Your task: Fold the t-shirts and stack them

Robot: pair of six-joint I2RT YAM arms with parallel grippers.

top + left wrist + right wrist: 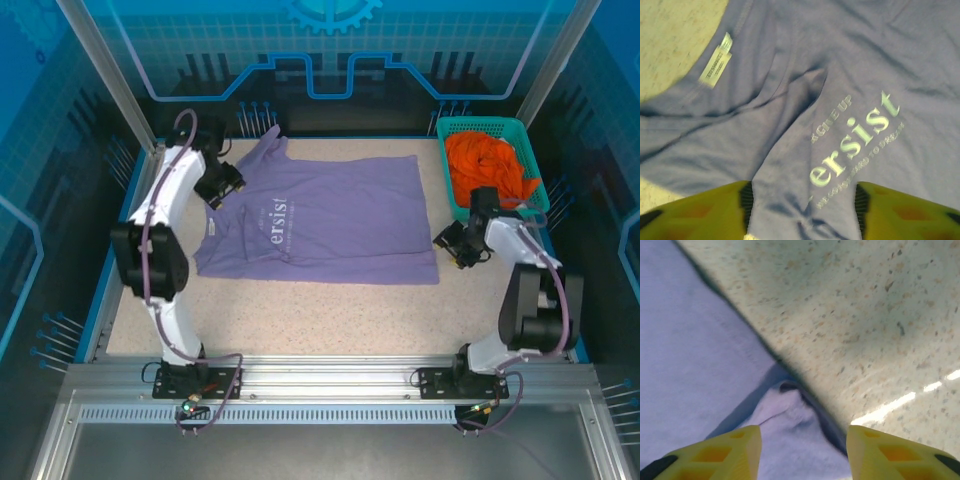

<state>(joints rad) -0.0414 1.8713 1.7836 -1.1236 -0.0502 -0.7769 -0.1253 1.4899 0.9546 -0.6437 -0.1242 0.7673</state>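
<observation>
while the purple t-shirt [330,220] lies spread flat at centre frame and the orange t-shirt [485,165] sits bunched in the basket [480,124] at upper right, your left gripper [217,194] and right gripper [449,243] stand parted and empty, so folding and stacking all remain.

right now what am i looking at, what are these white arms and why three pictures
Two robot arms are bolted at the near edge of a speckled table. The wide picture is shot from above and behind them; the other two from each wrist, so the yellow tips are that arm's own fingers. A purple t-shirt lies spread on the table; an orange t-shirt sits bunched in a teal basket. The left gripper and right gripper are open above the purple shirt, holding nothing.
</observation>
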